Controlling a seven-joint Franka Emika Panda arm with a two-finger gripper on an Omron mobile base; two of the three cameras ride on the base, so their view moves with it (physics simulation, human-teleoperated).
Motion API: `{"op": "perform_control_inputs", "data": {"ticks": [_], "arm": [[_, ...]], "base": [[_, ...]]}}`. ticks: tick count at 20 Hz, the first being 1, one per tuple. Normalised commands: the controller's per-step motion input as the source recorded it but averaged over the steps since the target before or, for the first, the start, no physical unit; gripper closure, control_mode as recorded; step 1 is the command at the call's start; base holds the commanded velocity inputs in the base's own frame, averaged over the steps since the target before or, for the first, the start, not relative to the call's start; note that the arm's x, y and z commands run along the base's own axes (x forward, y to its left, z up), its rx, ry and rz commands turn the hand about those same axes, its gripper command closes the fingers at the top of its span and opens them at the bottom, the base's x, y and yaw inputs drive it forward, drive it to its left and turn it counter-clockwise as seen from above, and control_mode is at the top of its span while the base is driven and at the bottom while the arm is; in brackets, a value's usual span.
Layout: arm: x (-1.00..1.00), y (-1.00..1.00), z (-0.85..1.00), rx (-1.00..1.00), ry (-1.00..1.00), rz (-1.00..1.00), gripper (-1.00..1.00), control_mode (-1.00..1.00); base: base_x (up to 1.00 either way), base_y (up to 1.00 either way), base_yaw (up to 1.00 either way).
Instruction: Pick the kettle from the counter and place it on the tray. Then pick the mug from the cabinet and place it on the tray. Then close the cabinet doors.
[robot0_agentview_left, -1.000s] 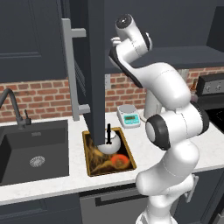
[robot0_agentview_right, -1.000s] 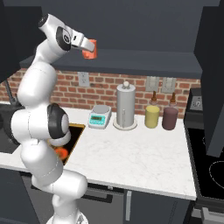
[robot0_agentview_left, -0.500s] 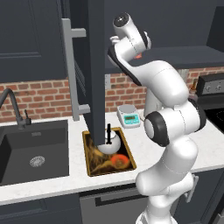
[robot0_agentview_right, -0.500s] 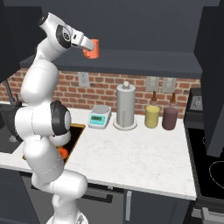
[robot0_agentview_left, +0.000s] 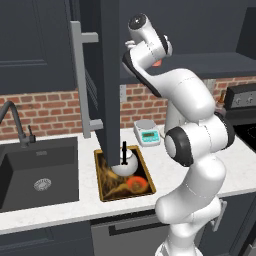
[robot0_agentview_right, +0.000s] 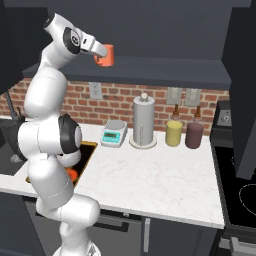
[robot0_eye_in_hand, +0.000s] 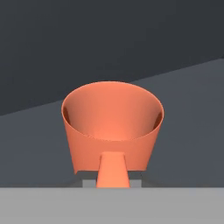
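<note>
Ahead of me a white kitchen scale (robot0_agentview_right: 113, 133) sits just beside a tall paper-towel roll (robot0_agentview_right: 143, 122). Right of the roll stand a yellow jar (robot0_agentview_right: 173, 133) and a dark-red jar (robot0_agentview_right: 194, 135). Far left, a black faucet (robot0_agentview_left: 14, 121) arches over the dark sink (robot0_agentview_left: 37, 172), and a black stovetop (robot0_agentview_right: 240, 182) lies far right.

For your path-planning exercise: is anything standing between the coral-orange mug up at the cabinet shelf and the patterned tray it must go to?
Partly. The coral-orange mug is at the gripper; below, the small silver-white kettle already occupies the far end of the gold-rimmed tray, and the open navy cabinet door hangs beside it.
</note>
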Motion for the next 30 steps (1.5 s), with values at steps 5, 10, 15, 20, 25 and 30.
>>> {"op": "perform_control_inputs", "data": {"ticks": [5, 10, 15, 20, 25, 30], "arm": [[-0.01, 0.00, -0.06, 0.00, -0.01, 0.00, 1.00, -1.00], [-0.19, 0.00, -0.07, 0.00, -0.10, 0.00, 1.00, -1.00], [-0.43, 0.00, 0.00, 0.00, -0.10, 0.00, 1.00, -1.00], [-0.74, -0.04, 0.00, 0.00, -0.08, 0.02, 1.00, -1.00], [-0.93, -0.15, 0.00, 0.00, -0.07, 0.12, 1.00, -1.00], [-0.77, -0.16, 0.00, -0.03, 0.00, 0.33, 1.00, -1.00]], "base": [[0.00, 0.00, 0.00], [0.00, 0.00, 0.00], [0.00, 0.00, 0.00], [0.00, 0.00, 0.00], [0.00, 0.00, 0.00], [0.00, 0.00, 0.00]]}}
